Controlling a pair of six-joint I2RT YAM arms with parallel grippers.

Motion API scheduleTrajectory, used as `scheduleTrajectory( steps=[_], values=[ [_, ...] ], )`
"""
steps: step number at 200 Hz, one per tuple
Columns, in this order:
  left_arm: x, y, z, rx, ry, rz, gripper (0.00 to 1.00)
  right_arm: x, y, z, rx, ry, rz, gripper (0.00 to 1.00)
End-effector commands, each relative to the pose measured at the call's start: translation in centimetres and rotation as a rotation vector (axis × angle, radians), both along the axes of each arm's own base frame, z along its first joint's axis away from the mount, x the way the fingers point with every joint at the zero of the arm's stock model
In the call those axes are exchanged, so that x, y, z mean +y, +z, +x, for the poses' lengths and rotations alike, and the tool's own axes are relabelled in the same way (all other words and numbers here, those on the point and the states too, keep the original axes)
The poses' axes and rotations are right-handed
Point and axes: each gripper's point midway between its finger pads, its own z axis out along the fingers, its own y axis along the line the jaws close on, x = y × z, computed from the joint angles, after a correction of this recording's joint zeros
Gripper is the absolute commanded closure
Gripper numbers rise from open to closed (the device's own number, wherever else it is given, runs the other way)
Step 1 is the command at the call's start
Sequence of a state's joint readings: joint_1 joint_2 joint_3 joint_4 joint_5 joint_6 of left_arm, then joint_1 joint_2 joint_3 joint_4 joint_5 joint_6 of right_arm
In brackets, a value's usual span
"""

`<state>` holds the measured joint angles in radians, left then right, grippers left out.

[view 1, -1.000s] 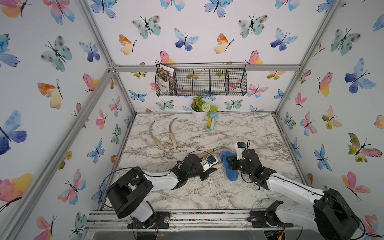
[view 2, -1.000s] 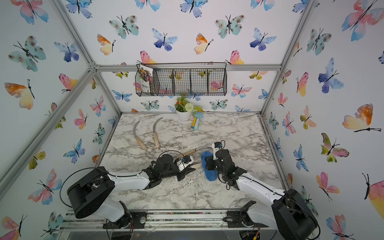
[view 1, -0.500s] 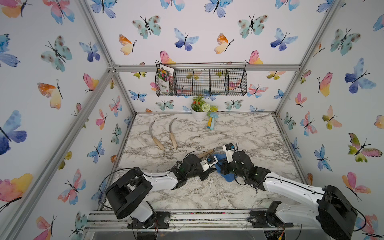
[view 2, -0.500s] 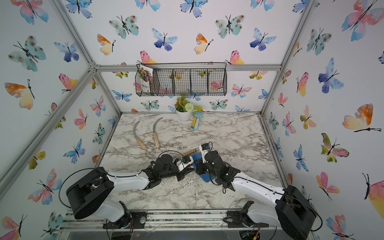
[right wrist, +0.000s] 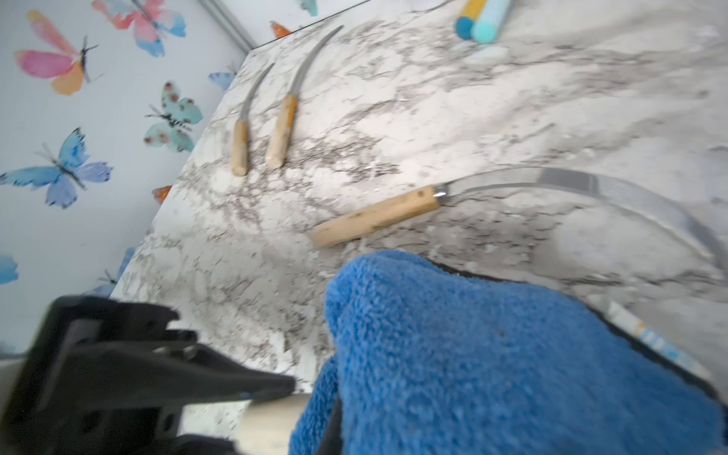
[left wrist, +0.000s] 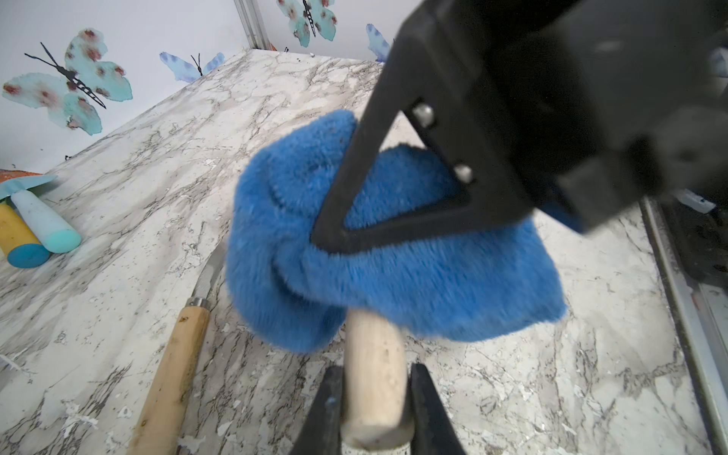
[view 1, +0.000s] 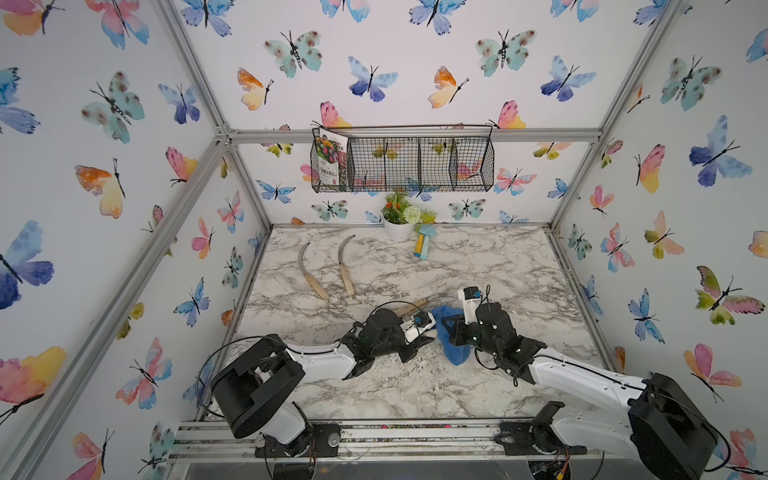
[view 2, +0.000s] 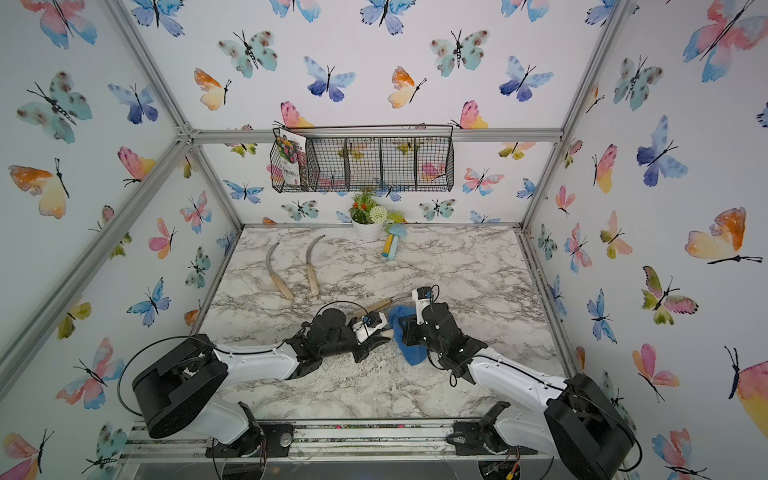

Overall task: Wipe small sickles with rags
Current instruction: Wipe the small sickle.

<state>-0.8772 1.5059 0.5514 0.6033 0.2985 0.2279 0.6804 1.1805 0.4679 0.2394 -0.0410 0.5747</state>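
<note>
— Left gripper?
— Clamped tight on the pale wooden handle of one sickle, near the front middle of the marble table.
— Right gripper?
— Closed on the blue rag. Cloth bunched over the blade end of that same sickle, blade hidden under it.
— Other sickles?
— A loose sickle flat on the table just beside the gripped one, blade curving off past the rag. Two more well apart at the far left, side by side, handles toward the front: outer sickle and inner sickle.
— Anything further out?
— Mushroom toys lying by a white flowerpot at the back wall, below a wire basket.
</note>
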Motion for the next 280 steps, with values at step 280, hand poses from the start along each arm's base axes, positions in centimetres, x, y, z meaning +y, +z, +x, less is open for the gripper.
scheduleTrajectory(
  steps=[280],
  values=[
    [-0.6,2.9,0.0,-0.056,-0.023,-0.081,1.0,0.7,-0.8,0.4,0.049,0.028,-0.046,0.98]
  ],
)
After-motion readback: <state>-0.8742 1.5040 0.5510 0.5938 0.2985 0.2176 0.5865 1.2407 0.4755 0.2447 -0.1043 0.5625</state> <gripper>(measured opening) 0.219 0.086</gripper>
